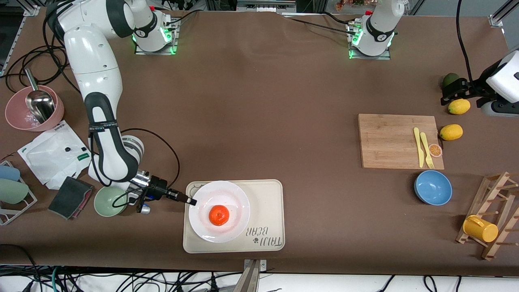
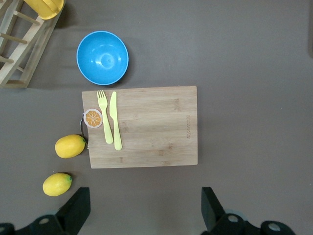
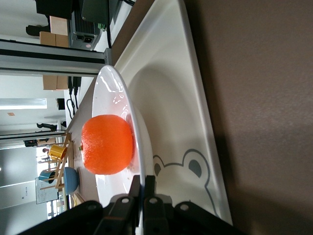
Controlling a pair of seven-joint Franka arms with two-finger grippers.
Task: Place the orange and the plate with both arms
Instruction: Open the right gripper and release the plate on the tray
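Observation:
The white plate is held just above the beige bear tray near the table's front edge, toward the right arm's end. The orange sits in the middle of the plate. My right gripper is shut on the plate's rim at the side toward the right arm's end. In the right wrist view the fingers pinch the thin rim of the plate, with the orange just past them and the tray under it. My left gripper hangs open and empty over bare table by the lemons.
A wooden cutting board carries a yellow fork and knife and an orange-slice disc. Two lemons lie beside it; a blue bowl is nearer the camera. A green bowl sits under the right wrist. A wooden rack holds a yellow mug.

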